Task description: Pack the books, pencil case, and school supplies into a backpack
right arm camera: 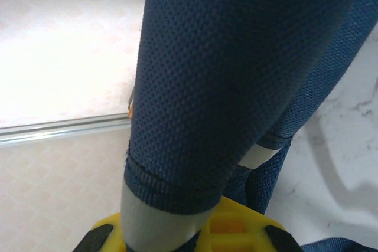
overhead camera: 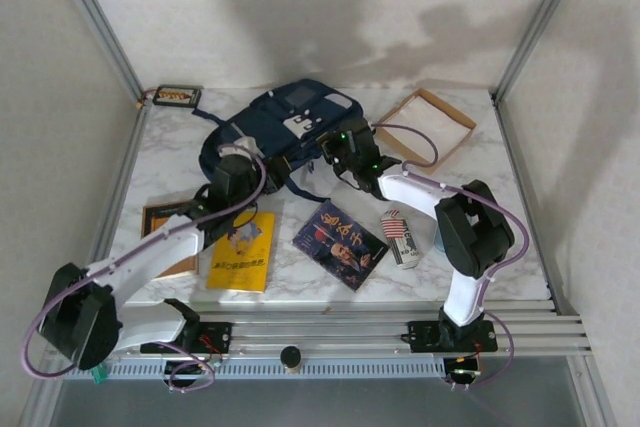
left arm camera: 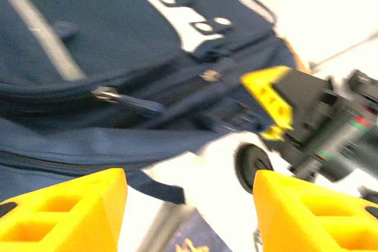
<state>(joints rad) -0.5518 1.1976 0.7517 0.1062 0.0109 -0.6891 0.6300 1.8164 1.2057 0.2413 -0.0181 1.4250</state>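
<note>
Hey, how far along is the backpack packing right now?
Nothing looks packed yet. In hand: the right gripper is shut on a navy mesh strap of the large navy fabric backpack, while the open left gripper hovers by its zipper. Left: the thin yellow paperback, dark blue paperback and small brown paperback lie on the table.

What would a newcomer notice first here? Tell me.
The navy backpack lies at the far middle of the table, with the right gripper shut on its mesh strap. The left gripper hovers open beside it, and three books lie flat toward the near edge.
</note>
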